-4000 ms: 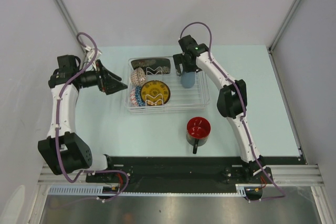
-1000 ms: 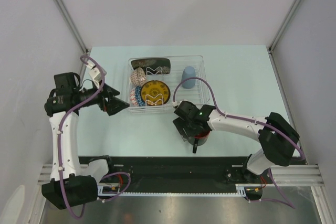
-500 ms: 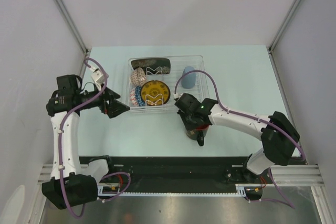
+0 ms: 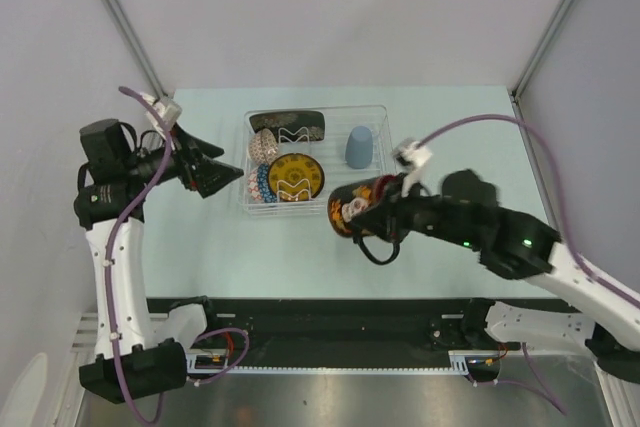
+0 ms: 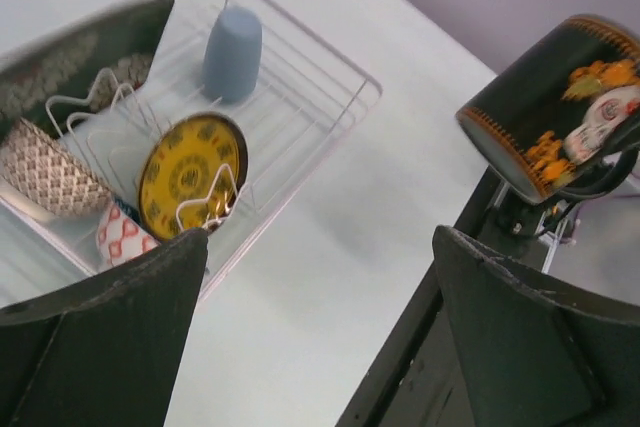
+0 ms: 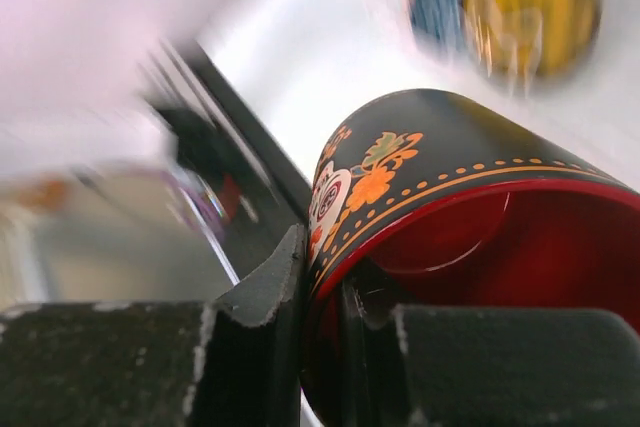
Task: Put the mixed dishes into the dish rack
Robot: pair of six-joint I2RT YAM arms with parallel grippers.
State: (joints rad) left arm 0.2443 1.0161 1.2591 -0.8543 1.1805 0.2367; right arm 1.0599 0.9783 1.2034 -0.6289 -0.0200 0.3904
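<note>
Just in front of the near wall of the dish rack (image 4: 300,207), your right gripper (image 4: 385,215) has the mug (image 4: 355,209) pinched by its rim, with one finger on the black flowered outside and the other inside the red interior. The mug lies tipped on its side, its base pointing left and its handle hanging below, and it looks to be clear of the desk (image 4: 450,137). It is close to the rack but not yet over it, so you are in the carry step of loading this mug. Inside the rack the plate with the yellow centre (image 4: 296,176) stands toward the left beside the patterned bowls (image 4: 258,184), and a light-blue cup (image 4: 359,147) sits at the right rear. The bare ribs in front of that cup look like the free spot. Next, bring the mug left to your open left gripper, let that close on the mug, then release with the right. Your left gripper (image 4: 215,175) hovers wide and empty, left of the rack.
</note>
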